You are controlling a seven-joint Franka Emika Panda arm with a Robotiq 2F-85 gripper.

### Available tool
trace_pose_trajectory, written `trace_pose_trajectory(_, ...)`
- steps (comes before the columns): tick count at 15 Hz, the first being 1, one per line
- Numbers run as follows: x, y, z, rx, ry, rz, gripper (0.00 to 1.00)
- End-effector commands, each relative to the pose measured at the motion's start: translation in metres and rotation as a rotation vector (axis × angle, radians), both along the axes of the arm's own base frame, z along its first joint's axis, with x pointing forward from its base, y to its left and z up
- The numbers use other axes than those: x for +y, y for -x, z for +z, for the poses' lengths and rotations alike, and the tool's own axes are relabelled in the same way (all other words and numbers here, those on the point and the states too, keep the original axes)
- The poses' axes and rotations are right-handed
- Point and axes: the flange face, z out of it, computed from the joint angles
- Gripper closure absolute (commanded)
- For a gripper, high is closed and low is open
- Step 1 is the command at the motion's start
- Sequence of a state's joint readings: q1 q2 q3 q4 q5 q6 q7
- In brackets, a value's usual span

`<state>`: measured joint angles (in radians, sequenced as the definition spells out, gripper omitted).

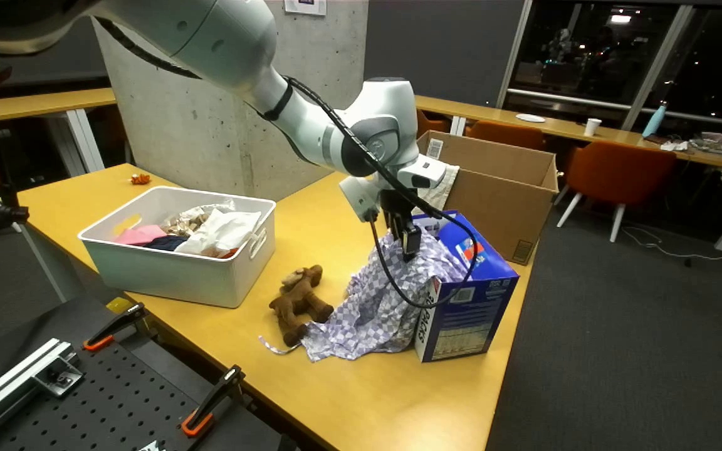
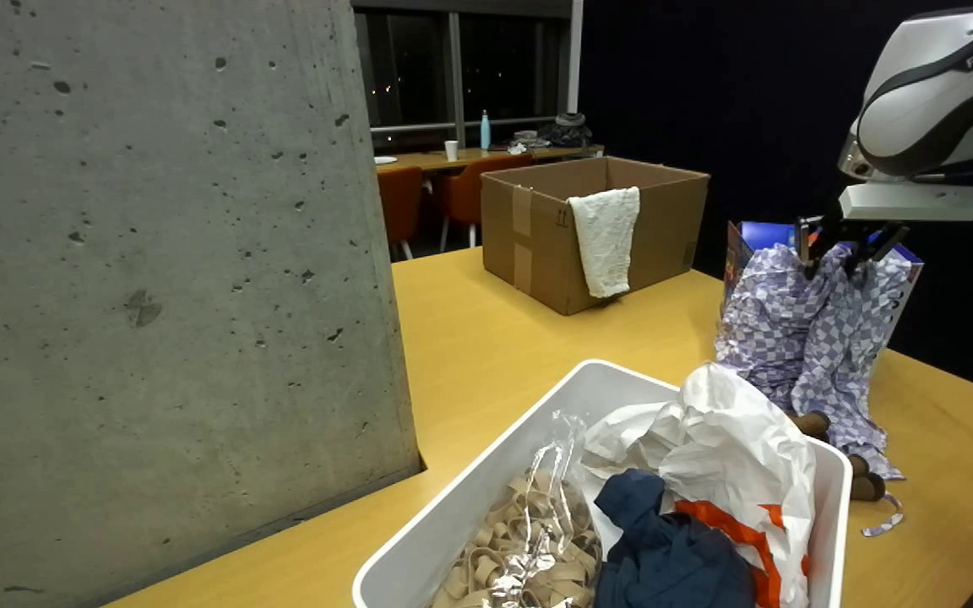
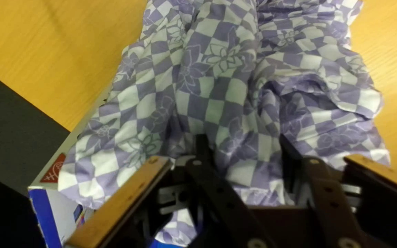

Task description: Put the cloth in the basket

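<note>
A purple-and-white checkered cloth (image 1: pixel 367 313) hangs over the edge of a blue box (image 1: pixel 467 332) and down onto the table; it also shows in an exterior view (image 2: pixel 761 329) and the wrist view (image 3: pixel 219 69). My gripper (image 1: pixel 408 244) is at the cloth's top, by the box's edge. Its fingers stand apart on both sides of a fold of cloth, as seen in an exterior view (image 2: pixel 831 266) and the wrist view (image 3: pixel 245 144). The basket appears as a white bin (image 1: pixel 167 275), also in an exterior view (image 2: pixel 613 393). It holds a white bag, a dark blue cloth and tan pieces.
A brown plush animal (image 1: pixel 301 300) lies between bin and cloth, touching the cloth. A large cardboard box (image 2: pixel 537 245) with a white towel (image 2: pixel 609 245) over its side stands behind. A concrete pillar (image 2: pixel 182 295) borders the table. Clamps (image 1: pixel 217 401) sit near the front edge.
</note>
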<state>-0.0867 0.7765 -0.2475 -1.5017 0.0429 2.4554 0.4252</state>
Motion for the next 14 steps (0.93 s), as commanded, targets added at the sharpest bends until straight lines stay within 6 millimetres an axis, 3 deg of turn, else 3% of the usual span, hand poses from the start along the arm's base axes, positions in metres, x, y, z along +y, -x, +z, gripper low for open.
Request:
trace_pose_trajectory(1, 0.007, 0.008, 0.026, -0.021, 0.007, -0.010, 0.80)
trace_pose_trajectory(4, 0.013, 0.018, 0.044, -0.036, 0.004, -0.015, 0.99)
trace_pose_trajectory(7, 0.018, 0.030, 0.063, -0.047, -0.006, -0.021, 1.00)
trace_pose_trajectory(11, 0.038, 0.068, 0.116, -0.062, 0.025, -0.026, 0.99)
trace_pose_trajectory(14, 0.065, 0.091, 0.158, -0.075, 0.074, -0.015, 0.99)
